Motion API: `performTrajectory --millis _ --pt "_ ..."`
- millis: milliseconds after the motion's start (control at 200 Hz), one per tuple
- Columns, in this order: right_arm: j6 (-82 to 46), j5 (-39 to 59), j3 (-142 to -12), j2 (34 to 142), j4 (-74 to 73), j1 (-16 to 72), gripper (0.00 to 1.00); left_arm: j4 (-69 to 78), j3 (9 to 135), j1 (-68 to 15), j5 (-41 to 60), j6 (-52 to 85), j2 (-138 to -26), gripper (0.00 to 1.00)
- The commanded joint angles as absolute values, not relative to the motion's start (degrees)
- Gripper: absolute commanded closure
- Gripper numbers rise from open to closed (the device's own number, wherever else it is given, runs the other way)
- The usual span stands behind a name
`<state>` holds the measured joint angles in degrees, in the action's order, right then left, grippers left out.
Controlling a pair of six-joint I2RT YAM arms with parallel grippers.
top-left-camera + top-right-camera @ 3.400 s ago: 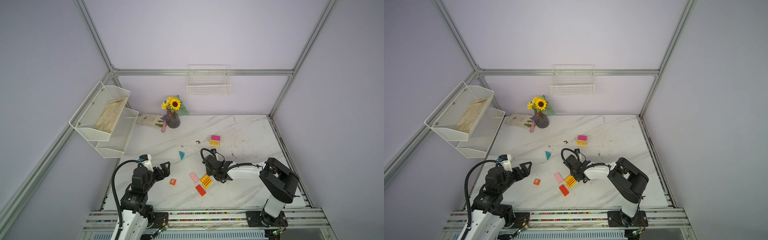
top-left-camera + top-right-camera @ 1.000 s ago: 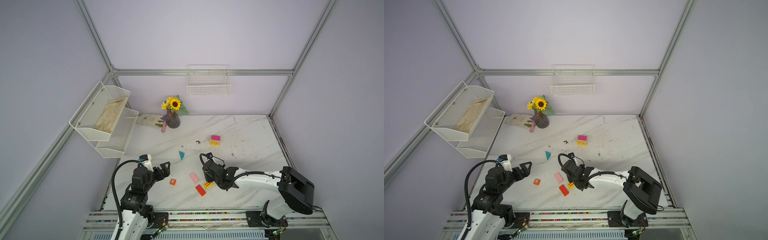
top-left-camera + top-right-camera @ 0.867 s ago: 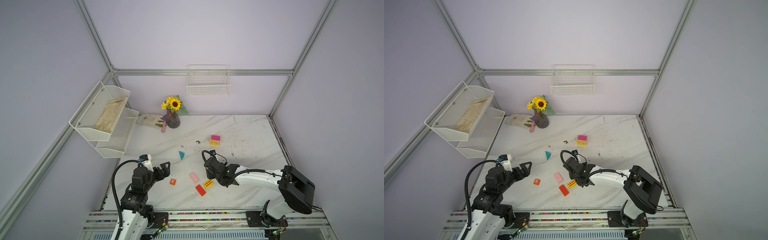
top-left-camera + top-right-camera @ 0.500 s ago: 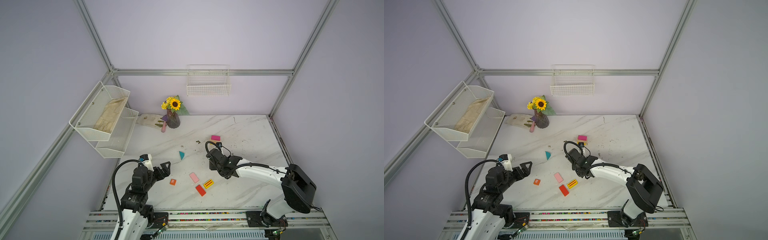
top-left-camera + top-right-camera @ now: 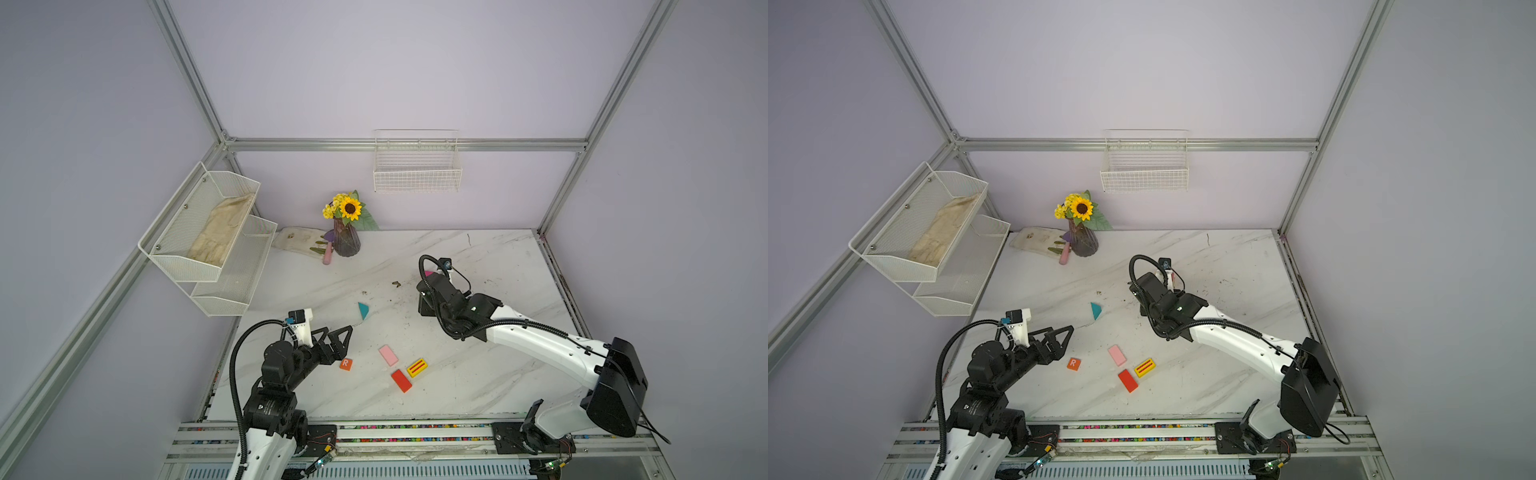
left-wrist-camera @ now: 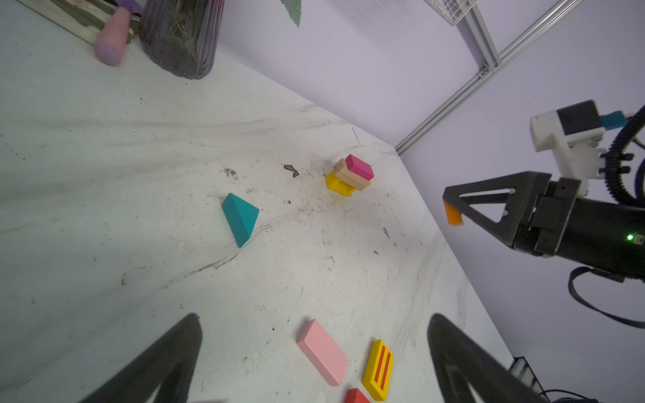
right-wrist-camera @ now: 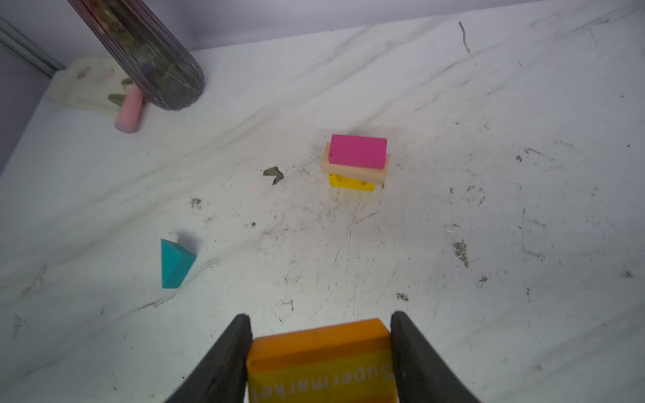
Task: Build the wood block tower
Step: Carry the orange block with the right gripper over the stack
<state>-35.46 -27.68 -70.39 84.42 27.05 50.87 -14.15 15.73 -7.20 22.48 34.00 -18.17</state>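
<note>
Placing step: the right gripper has its fingers clamped on the orange "Supermarket" block, short of the tower. Next it needs centring over the magenta block on top. The left gripper, well apart from the tower, has its fingers spread wide and empty.

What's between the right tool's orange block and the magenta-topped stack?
Only bare, dirt-specked table separates the orange block in the right tool from the stack, as the right wrist view shows.

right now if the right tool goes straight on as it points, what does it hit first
Likely the small stack, magenta block on top, almost dead ahead of the right tool and its orange block, though depth is unclear.
</note>
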Motion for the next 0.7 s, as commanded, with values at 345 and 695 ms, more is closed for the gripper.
performTrajectory --millis 345,695 --pt "-30.5 -24.9 -83.7 91.2 30.6 45.2 0.57 -10.9 13.7 -7.5 24.1 33.1 -19.0 0.00" --pt "-32.4 -15.2 -92.0 105.2 31.7 37.0 0.63 -10.6 13.8 -7.6 23.8 33.1 -20.3 0.00"
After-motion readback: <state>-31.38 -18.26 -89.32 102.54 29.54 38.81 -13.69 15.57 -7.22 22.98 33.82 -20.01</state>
